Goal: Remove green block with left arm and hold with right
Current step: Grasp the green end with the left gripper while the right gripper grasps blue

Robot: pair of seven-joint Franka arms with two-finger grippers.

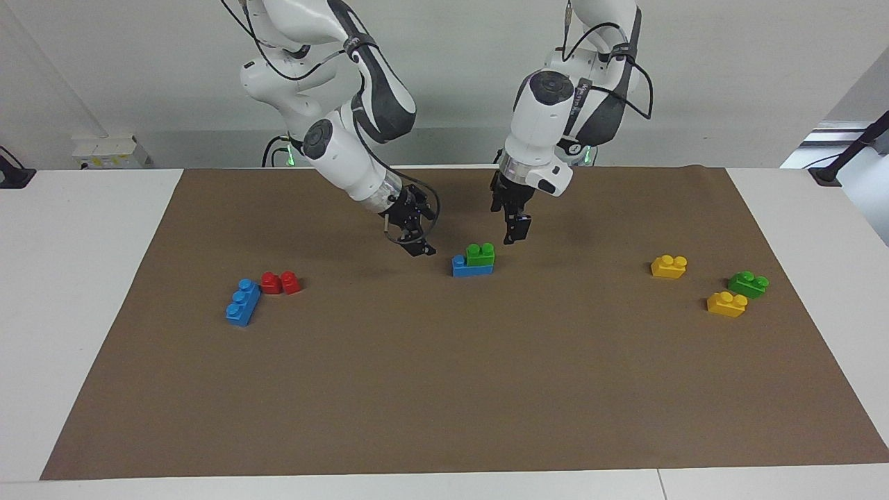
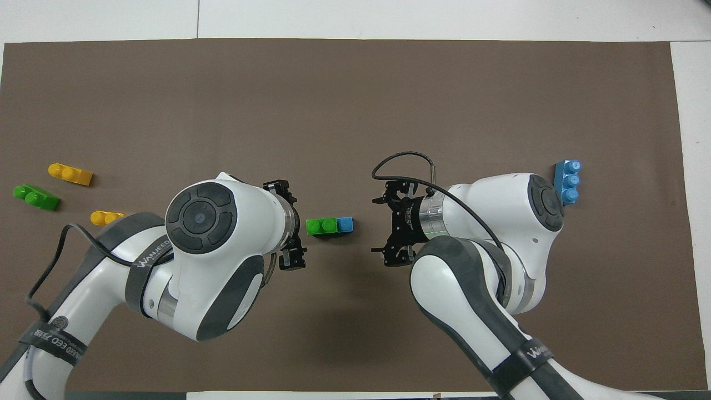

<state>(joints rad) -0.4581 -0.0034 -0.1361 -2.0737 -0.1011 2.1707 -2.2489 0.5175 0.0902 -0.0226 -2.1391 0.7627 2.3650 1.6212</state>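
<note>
A brown mat (image 1: 444, 389) covers my white table (image 1: 76, 278), a pale wall above it. My left gripper (image 1: 514, 226) and right gripper (image 1: 414, 239) hang spread wide, flanking the green block (image 1: 480, 254), which sits atop a blue brick (image 1: 471, 267) mid-mat. Toward my left arm's end lie two yellow bricks (image 1: 669, 266) and a darker green brick (image 1: 748, 283); toward my right's, a red brick (image 1: 281, 282) touching a long blue brick (image 1: 243, 302).

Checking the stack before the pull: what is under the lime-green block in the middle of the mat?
The green block sits on a blue brick, leaving one blue stud bare. The studs it covers cannot be seen.
</note>
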